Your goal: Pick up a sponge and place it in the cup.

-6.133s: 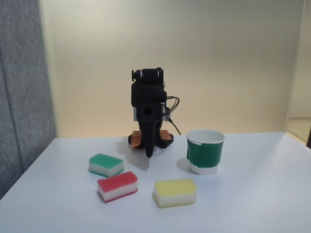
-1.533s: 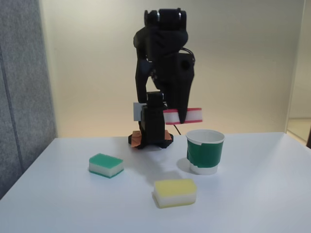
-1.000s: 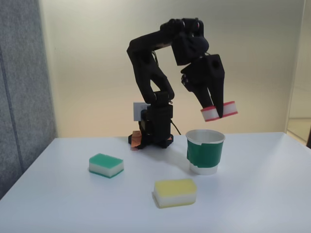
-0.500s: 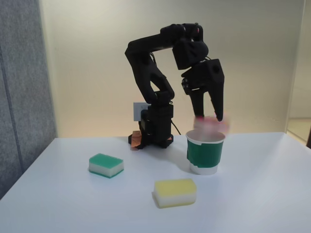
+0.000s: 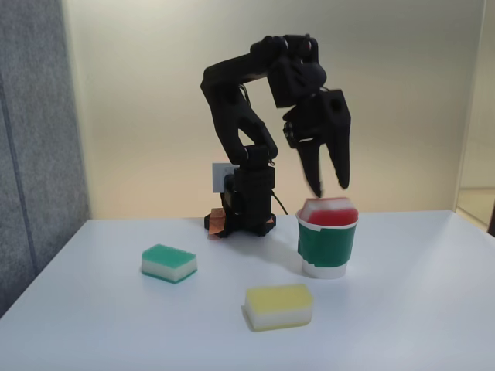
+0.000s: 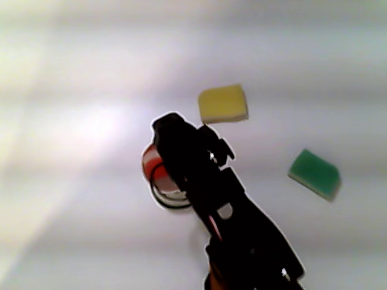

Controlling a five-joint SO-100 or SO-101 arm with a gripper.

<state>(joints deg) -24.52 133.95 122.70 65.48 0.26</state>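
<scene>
The red-topped sponge (image 5: 329,211) rests in the mouth of the cup (image 5: 326,249), its top poking a little above the rim. The cup is white paper with a dark green band and stands on the table at centre right in the fixed view. My gripper (image 5: 329,187) hangs just above it, open, fingers pointing down with nothing between them. In the other view, from above, the black arm covers part of the cup (image 6: 162,201), and the sponge (image 6: 152,165) shows red inside it.
A green-topped sponge (image 5: 168,263) lies at the left on the white table (image 5: 402,325), and a yellow-topped sponge (image 5: 279,306) lies in front of the cup. The arm's base (image 5: 240,220) stands behind. A grey panel (image 5: 35,154) borders the left side.
The gripper carried the red sponge from above the table's middle over to the cup, opened, and the sponge dropped into the cup. The fingers have lifted slightly.
</scene>
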